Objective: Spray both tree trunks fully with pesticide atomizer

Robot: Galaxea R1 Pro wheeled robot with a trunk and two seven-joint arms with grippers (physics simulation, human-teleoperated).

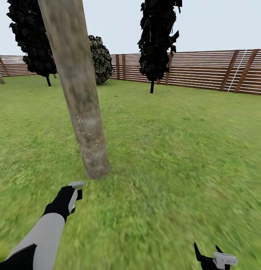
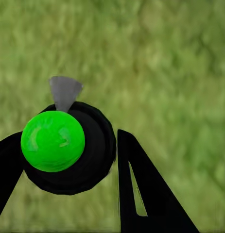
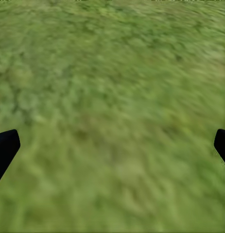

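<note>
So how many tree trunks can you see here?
4: a thick pale trunk close ahead, a thin pale one at the left edge, a thin dark one far left by the fence, another far centre. Others may be hidden.

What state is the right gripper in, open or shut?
Open: the right gripper fingertips sit far apart, nothing but grass between them.

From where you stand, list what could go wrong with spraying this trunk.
1. White specks mark just a low patch of the tree trunk; the upper part may stay uncovered.
2. The left gripper holds the atomizer low above the grass, so the spray may miss high.
3. The other trees stand by the fence, far off.
</note>
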